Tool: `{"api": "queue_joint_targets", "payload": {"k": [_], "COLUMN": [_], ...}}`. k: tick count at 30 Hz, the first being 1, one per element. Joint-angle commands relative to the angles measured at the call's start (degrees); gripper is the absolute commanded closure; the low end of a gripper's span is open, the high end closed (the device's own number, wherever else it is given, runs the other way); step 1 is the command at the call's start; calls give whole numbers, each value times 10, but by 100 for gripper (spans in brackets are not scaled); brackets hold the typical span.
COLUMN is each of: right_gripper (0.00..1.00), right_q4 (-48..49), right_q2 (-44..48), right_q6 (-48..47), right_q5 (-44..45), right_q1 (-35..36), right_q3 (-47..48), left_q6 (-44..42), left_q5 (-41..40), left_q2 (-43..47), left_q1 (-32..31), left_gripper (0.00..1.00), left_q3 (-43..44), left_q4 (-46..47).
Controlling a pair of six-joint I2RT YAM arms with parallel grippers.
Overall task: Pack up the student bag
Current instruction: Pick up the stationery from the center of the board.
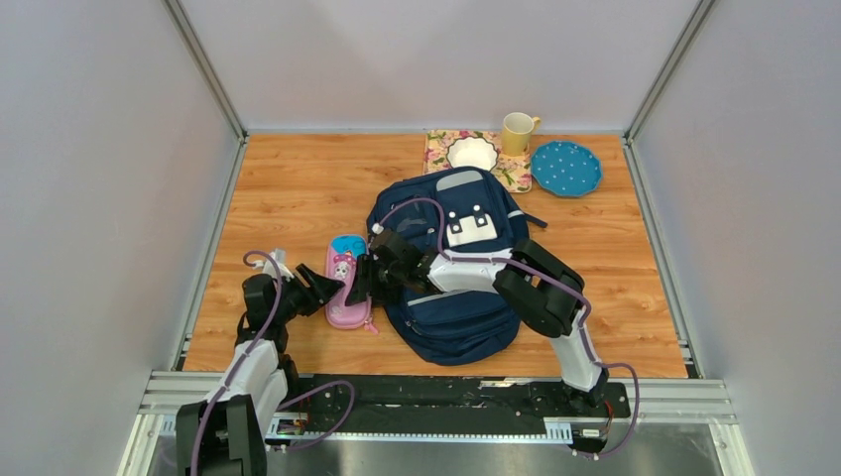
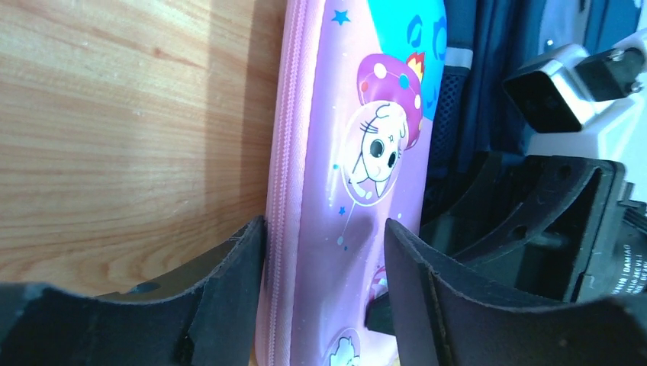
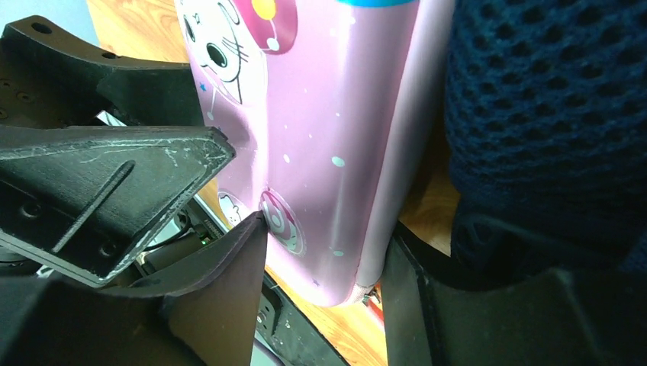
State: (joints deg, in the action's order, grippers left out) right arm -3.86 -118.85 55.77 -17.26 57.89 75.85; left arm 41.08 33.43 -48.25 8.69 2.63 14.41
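Note:
The student bag (image 1: 466,327), navy with a white dotted patch, lies flat mid-table; its mesh side fills the right of the right wrist view (image 3: 549,99). A pink pencil case (image 1: 344,266) lies against the bag's left side. My left gripper (image 1: 330,290) reaches it from the left and my right gripper (image 1: 363,283) from over the bag. In the left wrist view the left gripper (image 2: 324,225) straddles the case (image 2: 336,191), one finger flush on the zip edge. The right gripper (image 3: 326,229) holds the case's near end (image 3: 328,114), one finger on its face, one on its edge.
At the back stand a yellow mug (image 1: 517,132), a white bowl (image 1: 471,152) on a floral mat (image 1: 516,177) and a blue dotted plate (image 1: 565,168). Grey walls and metal rails bound the wooden table (image 1: 298,188). The right arm lies across the bag.

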Motion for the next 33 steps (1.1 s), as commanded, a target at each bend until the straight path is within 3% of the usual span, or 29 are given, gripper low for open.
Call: {"api": "queue_joint_targets", "payload": {"k": [1, 3, 5, 11, 15, 22, 30, 33], "right_gripper": [56, 54, 45, 44, 38, 33, 31, 30], "right_q4": [117, 161, 179, 209, 305, 358, 346, 327], "right_q2": [22, 30, 38, 51, 76, 113, 179, 214], "right_q6": [19, 25, 28, 25, 41, 39, 11, -2], "right_q5": [-24, -31, -42, -43, -54, -62, -59, -39], "right_q1": [14, 14, 14, 14, 15, 14, 14, 14], "right_q3": [-27, -41, -45, -55, -104, -132, -156, -172], "left_q6": [58, 64, 68, 69, 66, 66, 82, 114], "left_q5": [135, 150, 160, 183, 195, 210, 246, 268], "left_q2": [37, 42, 41, 28, 31, 65, 118, 116], "left_q1": [-14, -14, -14, -14, -14, -14, 3, 3], "left_gripper": [37, 54, 66, 100, 100, 100, 100, 100], "left_q3": [-50, -47, -47, -46, -47, -40, 8, 16], "left_q4": [50, 60, 65, 71, 66, 57, 31, 67]}}
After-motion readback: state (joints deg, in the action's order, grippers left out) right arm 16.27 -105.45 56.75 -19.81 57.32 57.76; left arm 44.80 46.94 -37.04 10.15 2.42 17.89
